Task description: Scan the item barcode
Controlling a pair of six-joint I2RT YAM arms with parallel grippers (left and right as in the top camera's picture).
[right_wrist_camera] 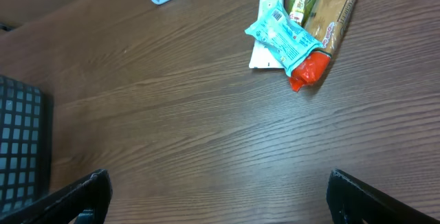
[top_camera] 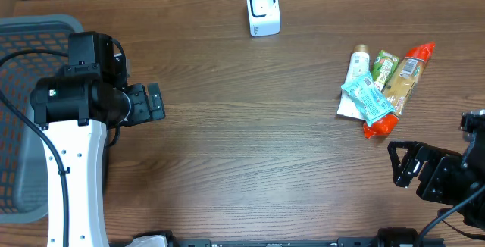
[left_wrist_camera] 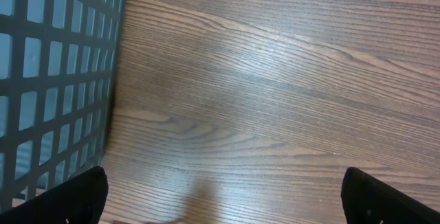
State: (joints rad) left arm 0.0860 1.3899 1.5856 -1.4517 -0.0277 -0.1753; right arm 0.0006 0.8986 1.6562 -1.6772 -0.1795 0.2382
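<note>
Four packaged items heaped at right side of table (top_camera: 250,164): teal packet (top_camera: 369,99) on top, barcode patch facing up, lying across white tube (top_camera: 358,65), green packet (top_camera: 384,67) and long orange-red packet (top_camera: 409,73). White scanner (top_camera: 263,10) at far edge, centre, well apart from heap. Left gripper (top_camera: 155,101) beside grey basket (top_camera: 23,27), jaws spread wide, empty. Right gripper (top_camera: 402,164) near heap, not touching, jaws wide apart, empty.

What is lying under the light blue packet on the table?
The light blue packet lies across a white tube and a long orange-ended package. Their covered parts, and any barcode there, cannot be seen.
</note>
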